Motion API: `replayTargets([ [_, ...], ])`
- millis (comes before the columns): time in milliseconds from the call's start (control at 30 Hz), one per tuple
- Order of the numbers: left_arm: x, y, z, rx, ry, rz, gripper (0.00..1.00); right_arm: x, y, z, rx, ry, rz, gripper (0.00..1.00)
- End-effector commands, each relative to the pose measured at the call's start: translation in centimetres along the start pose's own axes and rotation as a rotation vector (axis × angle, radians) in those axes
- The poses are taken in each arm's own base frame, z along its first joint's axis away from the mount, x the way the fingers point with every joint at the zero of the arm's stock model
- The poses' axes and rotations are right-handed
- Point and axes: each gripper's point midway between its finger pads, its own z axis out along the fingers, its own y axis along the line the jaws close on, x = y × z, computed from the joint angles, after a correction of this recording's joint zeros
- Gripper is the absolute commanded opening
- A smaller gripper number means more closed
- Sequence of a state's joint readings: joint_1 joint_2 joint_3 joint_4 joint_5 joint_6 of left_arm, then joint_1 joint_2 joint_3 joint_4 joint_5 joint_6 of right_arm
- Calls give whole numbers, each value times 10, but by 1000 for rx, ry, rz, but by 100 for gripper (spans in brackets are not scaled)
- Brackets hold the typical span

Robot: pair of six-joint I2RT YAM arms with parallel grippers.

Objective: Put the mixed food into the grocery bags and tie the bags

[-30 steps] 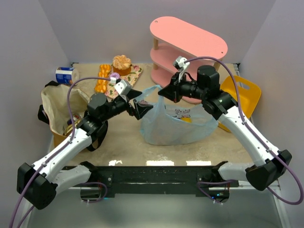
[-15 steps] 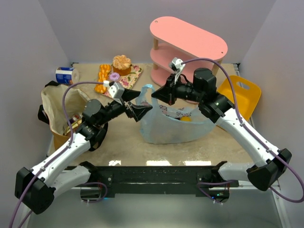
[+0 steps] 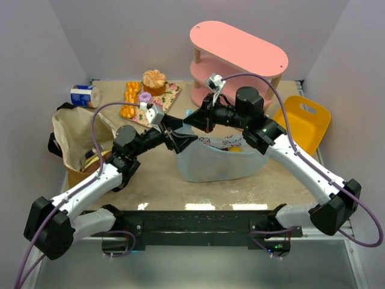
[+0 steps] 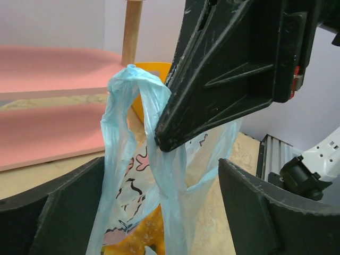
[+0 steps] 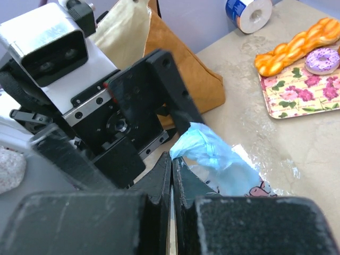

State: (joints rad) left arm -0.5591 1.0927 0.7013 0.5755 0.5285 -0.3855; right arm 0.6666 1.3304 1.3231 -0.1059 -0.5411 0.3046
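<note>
The light-blue plastic bag with pink cartoon prints sits mid-table, its top pulled up and to the left. My right gripper is shut on one loop handle, pinched at its fingertips. My left gripper is open, and its fingers stand on either side of the bag's handles, just below the right gripper's tip. Orange food shows through the bag's wall. The tan canvas tote stands at the left with items inside.
A floral tray holds a cupcake, braided bread and a purple doughnut at the back. A paper roll in a blue-and-white wrapper lies back left. A pink shelf stands behind the bag, and a yellow basket to its right.
My right gripper has drawn the handle leftward, stretching the bag's top. My left gripper has advanced until its fingers flank the handles, and its jaws have narrowed slightly.
</note>
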Motion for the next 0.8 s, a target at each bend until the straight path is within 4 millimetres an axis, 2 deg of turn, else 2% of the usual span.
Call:
replayTargets([
  [0,-9,-8,1,39,-78,5,72,-19,5,-3,7,-66,-24,0],
  [33,-12,-9,0,41,-94,6,65,-19,4,-4,18,-68,-31,0],
  [67,-8,-8,-1,37,-91,-1,53,-22,5,-6,18,-72,-33,0],
  [100,-8,-8,-1,36,-93,-1,48,-22,7,-7,15,-71,-35,0],
  [133,-7,-8,-1,38,-91,-2,42,-22,8,-8,11,-68,-34,3],
  [167,-6,-8,-2,38,-90,-1,30,-24,10,-9,5,-68,-38,6],
  [200,-6,-7,-1,37,-89,2,24,-23,11,-10,6,-58,-34,12],
  [233,-4,-6,-2,33,-83,0,19,-27,12,-13,10,-62,-45,22],
  [267,-4,-6,-2,33,-82,3,9,-33,15,-15,10,-70,-54,26],
  [333,-3,-6,-2,33,-79,7,0,-39,21,-23,8,-78,-72,40],
  [433,-3,-6,-2,33,-79,9,0,-54,36,-38,-4,-113,-100,60],
  [567,-4,-7,-3,34,-81,12,0,-64,44,-56,15,-147,-119,74],
  [700,-6,-9,-4,40,-89,17,0,-66,32,-64,110,-175,-111,87],
  [767,-6,-10,-4,43,-89,16,0,-62,13,-58,185,-161,-84,89],
])
